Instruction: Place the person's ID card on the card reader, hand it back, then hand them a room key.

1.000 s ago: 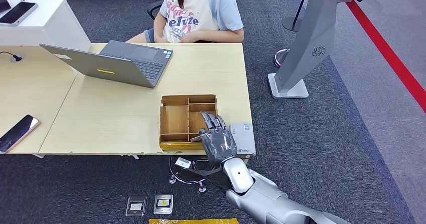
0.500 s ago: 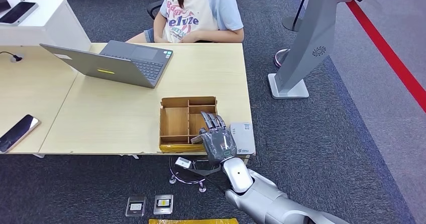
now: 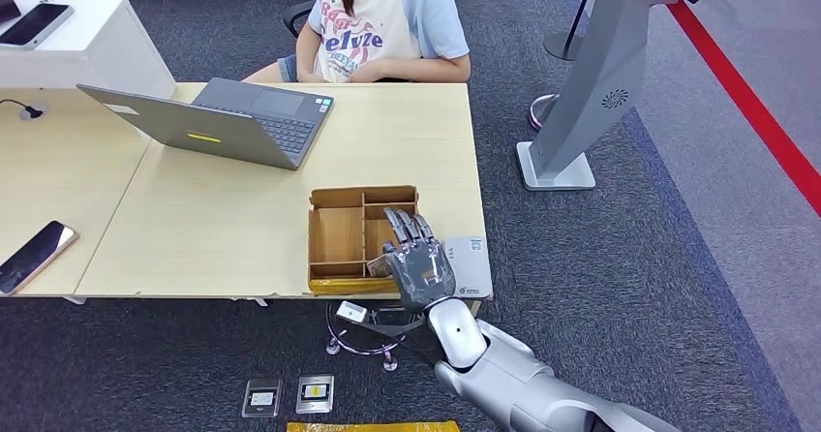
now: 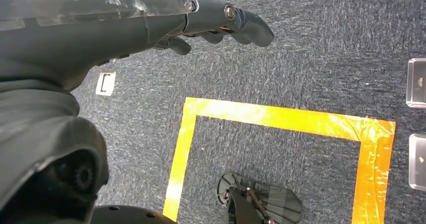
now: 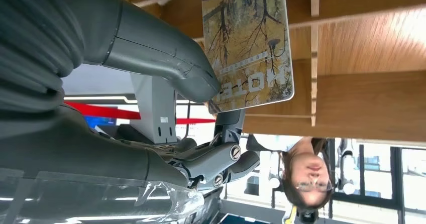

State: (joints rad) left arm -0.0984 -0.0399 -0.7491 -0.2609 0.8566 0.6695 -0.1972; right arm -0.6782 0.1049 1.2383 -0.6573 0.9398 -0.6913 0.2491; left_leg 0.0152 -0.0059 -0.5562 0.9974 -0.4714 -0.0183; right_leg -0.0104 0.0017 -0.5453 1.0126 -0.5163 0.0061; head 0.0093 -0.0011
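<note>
My right hand (image 3: 418, 258) hovers over the right side of the brown compartment box (image 3: 339, 233) at the table's near edge. In the right wrist view its thumb (image 5: 166, 68) pinches a room key card (image 5: 248, 43) printed with trees and the word HOTEL, just above the box's wooden dividers (image 5: 351, 58). The white card reader (image 3: 470, 265) lies right beside the box, at the table's corner. The person (image 3: 382, 20) sits at the far side in a light T-shirt, arms on the table edge. My left hand (image 4: 221, 25) hangs over the carpet with its fingers apart, holding nothing.
An open grey laptop (image 3: 223, 117) stands at the far left of the table, a phone (image 3: 34, 255) near its left front edge. A grey kiosk stand (image 3: 591, 74) rises right of the table. Two metal floor socket plates and yellow tape (image 4: 281, 121) lie on the floor.
My right hand has shifted a little forward and up over the box; the table's things and the person have not moved.
</note>
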